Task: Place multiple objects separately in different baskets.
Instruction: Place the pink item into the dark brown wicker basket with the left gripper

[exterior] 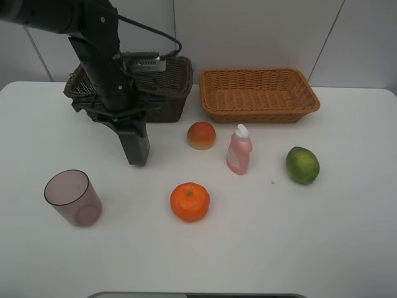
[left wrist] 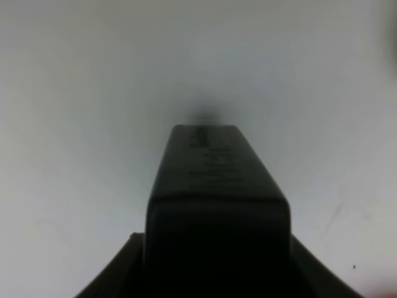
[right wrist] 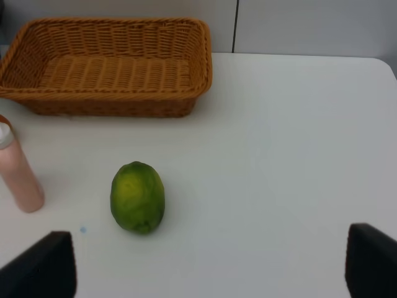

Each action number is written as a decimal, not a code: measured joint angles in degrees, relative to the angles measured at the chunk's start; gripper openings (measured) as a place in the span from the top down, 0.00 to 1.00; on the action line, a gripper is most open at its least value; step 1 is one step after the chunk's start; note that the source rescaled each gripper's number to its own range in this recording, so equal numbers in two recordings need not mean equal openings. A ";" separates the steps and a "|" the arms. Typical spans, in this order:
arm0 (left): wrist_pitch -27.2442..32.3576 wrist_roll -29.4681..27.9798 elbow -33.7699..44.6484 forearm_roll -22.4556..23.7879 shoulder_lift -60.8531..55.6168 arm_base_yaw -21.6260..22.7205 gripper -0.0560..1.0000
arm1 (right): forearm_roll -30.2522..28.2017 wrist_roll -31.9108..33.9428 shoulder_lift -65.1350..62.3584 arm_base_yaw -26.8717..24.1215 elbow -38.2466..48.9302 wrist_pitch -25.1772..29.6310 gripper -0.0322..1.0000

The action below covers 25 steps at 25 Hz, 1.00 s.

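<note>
The left gripper (exterior: 127, 124) is clamped on the upright dark green-black bottle (exterior: 135, 149) just in front of the deep dark-brown wicker basket (exterior: 170, 93), while the right gripper (right wrist: 211, 264) stands apart well away from the green lime (right wrist: 138, 197).

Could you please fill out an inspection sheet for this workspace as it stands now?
Surface: white table.
Job's things: dark bottle upright; cup, orange, peach, pink bottle, lime on the table; tan basket empty; dark basket partly hidden.
Clutter: nothing seen.
End effectors: left end effector shut on the dark bottle; right end effector open, holding nothing.
Cables: black cable along the left arm.
Surroundings: white wall panels.
</note>
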 joint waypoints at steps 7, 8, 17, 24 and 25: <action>1.56 2.33 0.00 0.71 -6.20 0.00 0.52 | 0.00 0.00 0.00 0.00 0.00 0.00 0.14; 1.56 2.76 0.00 0.86 -7.19 0.00 0.52 | 0.00 0.00 0.00 0.00 0.00 0.00 0.14; 3.11 3.44 -1.69 8.01 -16.29 1.55 0.52 | 0.00 0.00 0.00 0.00 0.00 0.00 0.14; 3.16 3.33 -4.48 14.13 -16.70 3.93 0.52 | 0.00 0.00 0.00 0.00 0.00 0.00 0.14; 2.47 2.93 -4.49 14.14 -16.70 4.62 0.52 | 0.00 0.00 0.00 0.00 0.00 0.00 0.14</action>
